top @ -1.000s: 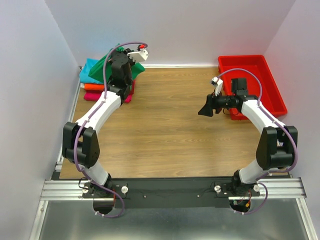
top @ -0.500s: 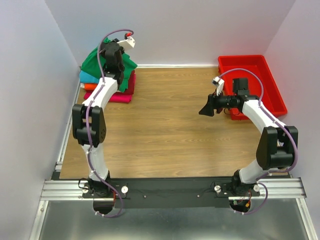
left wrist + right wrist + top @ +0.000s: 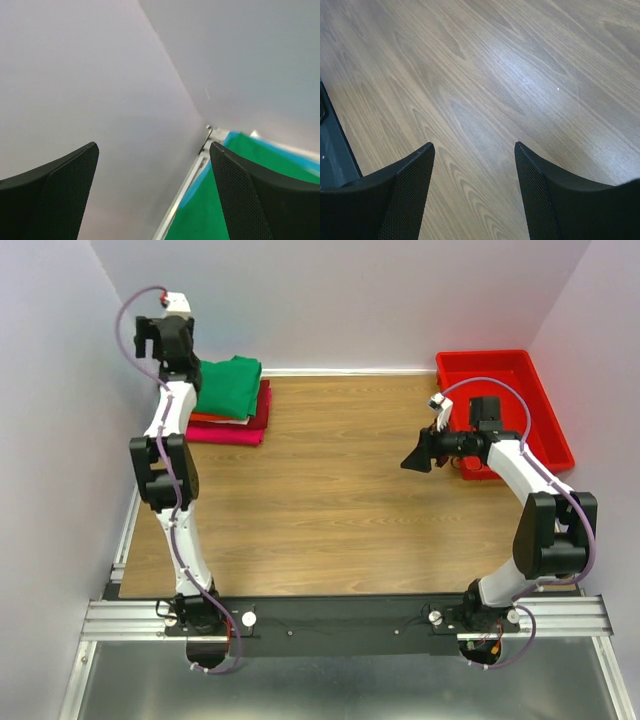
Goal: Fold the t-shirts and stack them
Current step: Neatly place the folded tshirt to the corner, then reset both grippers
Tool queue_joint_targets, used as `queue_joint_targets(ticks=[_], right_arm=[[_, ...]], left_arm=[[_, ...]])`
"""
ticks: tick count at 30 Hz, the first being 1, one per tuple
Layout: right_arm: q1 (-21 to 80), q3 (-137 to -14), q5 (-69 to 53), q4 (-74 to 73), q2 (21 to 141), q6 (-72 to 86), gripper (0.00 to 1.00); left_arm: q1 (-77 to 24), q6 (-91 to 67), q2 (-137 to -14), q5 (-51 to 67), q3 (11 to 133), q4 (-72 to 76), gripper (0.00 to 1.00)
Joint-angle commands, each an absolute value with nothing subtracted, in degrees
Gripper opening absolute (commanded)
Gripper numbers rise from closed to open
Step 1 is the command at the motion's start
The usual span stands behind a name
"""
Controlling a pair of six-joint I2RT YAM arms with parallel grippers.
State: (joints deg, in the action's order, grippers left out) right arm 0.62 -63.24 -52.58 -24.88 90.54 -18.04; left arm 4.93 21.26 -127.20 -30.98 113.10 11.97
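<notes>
White walls (image 3: 350, 300) closed in the wooden table (image 3: 330, 490), and the pile of shirts (image 3: 230, 415) sat in its far left corner. Half a second before, the left gripper (image 3: 157, 333) was high above the pile, holding up part of the rumpled green shirt (image 3: 230, 385). By this moment the gripper had let go and moved down and left toward the corner. Its fingers (image 3: 60, 185) were spread with nothing between them. The green shirt lay flat and squared on top of the dark red (image 3: 264, 405), orange (image 3: 205, 418) and magenta (image 3: 225, 435) ones. A turquoise edge (image 3: 188, 197) peeked out beside it in the left wrist view. That probably finished this fold, and no loose shirt showed anywhere else. The right gripper (image 3: 412, 458) had hardly moved; it hung released and empty over bare wood. A red tray (image 3: 480, 358) sat just behind it at the far right, well apart from the pile. Nothing stood between either arm and the stack.
</notes>
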Motion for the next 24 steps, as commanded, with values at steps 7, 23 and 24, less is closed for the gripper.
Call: queue_joint_targets(ticks=[7, 23, 24], right_arm=[[-1.3, -62.1, -51.6, -24.6, 88.6, -22.1, 0.72], [-5.9, -59.0, -15.2, -17.5, 63.6, -6.7, 1.00], [-5.9, -58.4, -13.2, -16.9, 62.7, -3.5, 1.00]], left_arm=[[4.9, -4.5, -102.1, 0.1, 110.8, -1.5, 0.98], [4.8, -12.0, -50.7, 31.6, 52.1, 4.0, 0.98], [4.8, -12.0, -49.6, 31.1, 51.4, 3.4, 0.98]])
